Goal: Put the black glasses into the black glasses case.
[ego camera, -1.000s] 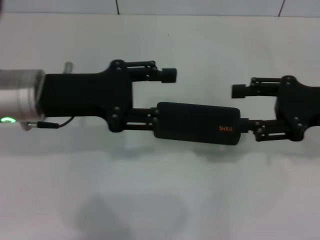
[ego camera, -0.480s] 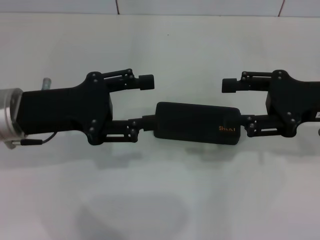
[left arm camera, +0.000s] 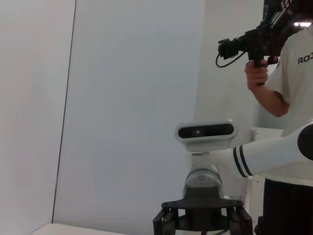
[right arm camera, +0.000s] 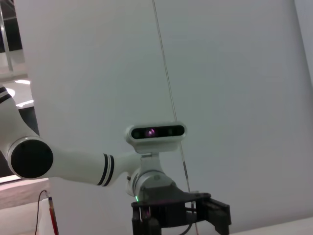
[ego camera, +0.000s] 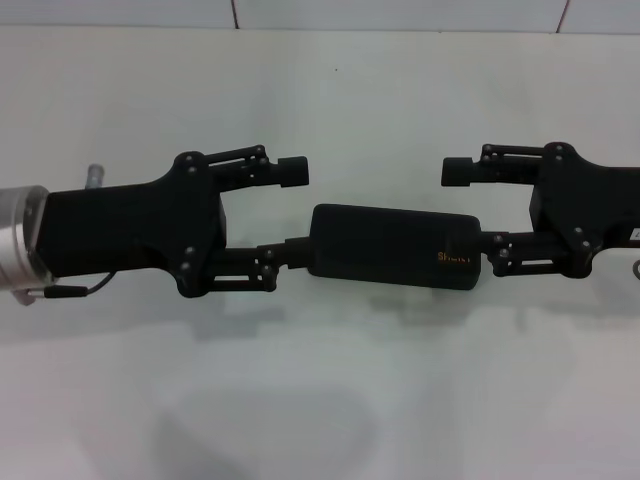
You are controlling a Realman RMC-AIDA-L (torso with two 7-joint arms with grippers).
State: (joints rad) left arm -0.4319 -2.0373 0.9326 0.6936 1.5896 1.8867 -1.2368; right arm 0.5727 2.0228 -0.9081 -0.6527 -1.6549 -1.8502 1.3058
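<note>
1. White tabletop [ego camera: 330, 400] fills the head view and carries everything; its bare, pale surface makes the dark pieces easy to tell apart.

2. Bulkiest of those pieces, the left gripper [ego camera: 292, 213] lies level over the table, reaching inward from the robot's left. Its fingers are spread wide: the far fingertip hangs free, and the near one hovers well above the left end of the case. It is too high to steady that end.

3. Opposite it, the right gripper [ego camera: 470, 208] mirrors that pose from the robot's right, fingers equally wide, its near fingertip high above the case's right end by the orange lettering, its far fingertip in open air. Between them, the two near fingers are too high to brace the case endwise.

4. Lying flat between the grippers, the black glasses case [ego camera: 393, 247] is closed, lid down, long axis running left to right.

5. No black glasses show in any view; whether they sit inside the shut case cannot be told. If so, the task is probably near its end.

6. Both wrist views point away from the table and show the opposite arm.
</note>
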